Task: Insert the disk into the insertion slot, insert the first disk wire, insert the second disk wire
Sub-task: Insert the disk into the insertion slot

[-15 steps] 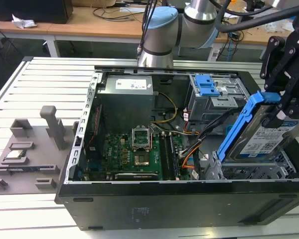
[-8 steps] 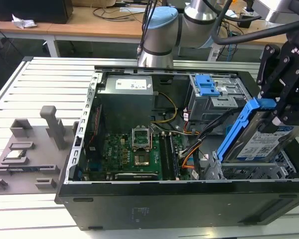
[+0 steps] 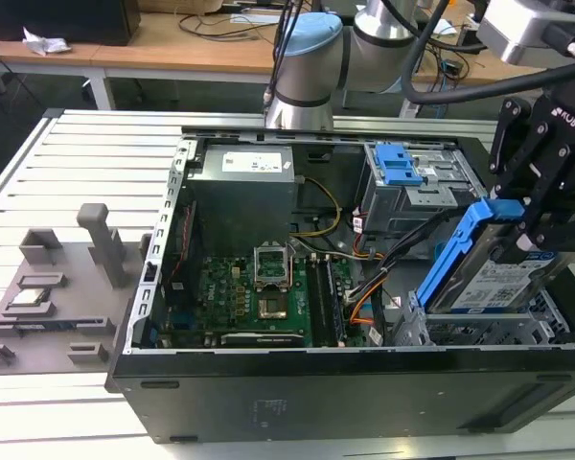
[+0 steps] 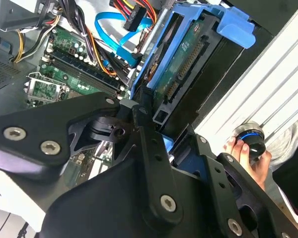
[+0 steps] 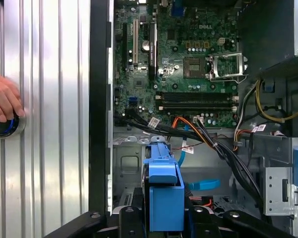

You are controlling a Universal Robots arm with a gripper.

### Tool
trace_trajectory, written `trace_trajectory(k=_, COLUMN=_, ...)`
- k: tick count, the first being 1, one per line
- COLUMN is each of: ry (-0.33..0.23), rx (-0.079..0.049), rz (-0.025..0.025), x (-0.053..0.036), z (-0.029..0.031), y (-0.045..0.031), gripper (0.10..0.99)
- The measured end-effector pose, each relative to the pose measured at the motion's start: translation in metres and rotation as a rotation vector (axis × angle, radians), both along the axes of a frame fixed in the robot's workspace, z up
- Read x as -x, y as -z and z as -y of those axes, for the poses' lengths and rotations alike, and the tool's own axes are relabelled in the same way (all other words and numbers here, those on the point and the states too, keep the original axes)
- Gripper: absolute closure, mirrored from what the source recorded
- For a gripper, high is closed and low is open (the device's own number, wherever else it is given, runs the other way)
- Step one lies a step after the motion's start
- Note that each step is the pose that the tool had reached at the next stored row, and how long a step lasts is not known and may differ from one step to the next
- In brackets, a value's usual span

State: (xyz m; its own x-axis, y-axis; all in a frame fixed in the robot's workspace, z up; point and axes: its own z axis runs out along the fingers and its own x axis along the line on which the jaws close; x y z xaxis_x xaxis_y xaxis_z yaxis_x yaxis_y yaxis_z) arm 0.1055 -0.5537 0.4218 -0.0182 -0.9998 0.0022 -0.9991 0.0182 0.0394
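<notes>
Gripping the disk [image 3: 498,278] by the upper end of its blue caddy, the claw [image 3: 529,213] is closed on it, with a finger pressed to each side of the frame. The disk hangs tilted. Its label face shows in the exterior view, and its lower end is at the rim of the insertion slot [image 3: 479,333] directly beneath the claw. Whether that end has entered cannot be told; the disk is not seated flat.

In the second wrist view, the disk's green circuit-board underside sits just past the claw's fingers [image 4: 148,141]. The motherboard [image 3: 259,287] lies on the case floor, beyond the disk from the claw. A grey cage with blue clips [image 3: 407,192] stands near the claw. Orange and black cables [image 5: 208,139] run between the slot and the motherboard.

A person's hand [image 5: 2,101] rests on a black knob [image 5: 2,126] on the ribbed table [image 5: 49,99], outside the case and well apart from the claw.
</notes>
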Motion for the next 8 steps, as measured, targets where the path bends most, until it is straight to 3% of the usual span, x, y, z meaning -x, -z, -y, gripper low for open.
trace_trajectory(k=6, ry=0.000, rx=0.001, rz=0.0000, x=0.0000, z=0.0000, y=0.0057, gripper=0.722)
trace_trajectory(k=8, ry=0.000, rx=0.002, rz=0.0000, x=0.0000, z=0.0000, y=0.0057, gripper=0.647)
